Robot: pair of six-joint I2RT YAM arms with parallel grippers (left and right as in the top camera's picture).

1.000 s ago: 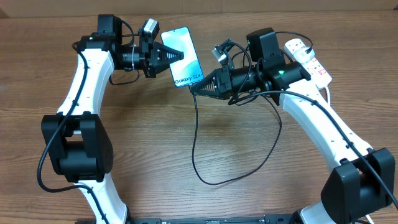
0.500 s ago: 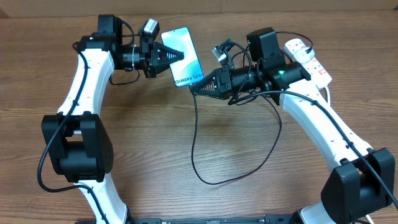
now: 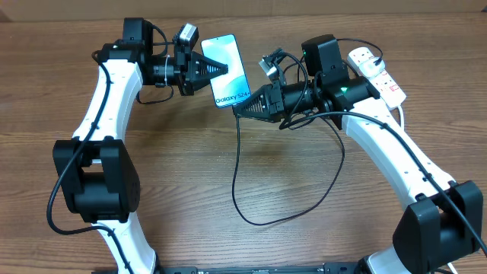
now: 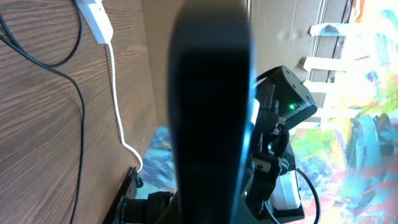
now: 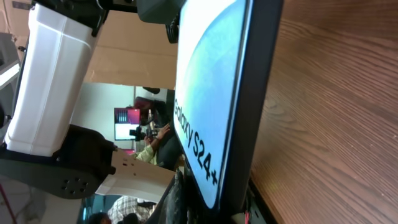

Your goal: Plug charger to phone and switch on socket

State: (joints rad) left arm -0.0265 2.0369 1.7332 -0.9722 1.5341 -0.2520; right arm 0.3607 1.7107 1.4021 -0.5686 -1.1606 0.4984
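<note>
The phone [image 3: 229, 70] is lifted off the table with its cyan screen up and the dark text at its near end. My left gripper [image 3: 218, 68] is shut on its far half; in the left wrist view the phone's dark back [image 4: 211, 106] fills the middle. My right gripper [image 3: 239, 109] is shut on the charger's tip, right at the phone's near end [image 5: 208, 106]; the connector itself is hidden. The charger [image 3: 236, 175], a thin black cable, loops down over the table and back up right. The white socket [image 3: 376, 71] lies at the far right, partly under the right arm.
The wooden table [image 3: 183, 167] carries the cable loop in its middle. A thick white cord [image 4: 116, 87] runs along the table beside the socket. The arms' black bases [image 3: 95, 183] stand at the front left and front right.
The left gripper and the phone have shifted slightly to the right. The right arm and the cable stay put.
</note>
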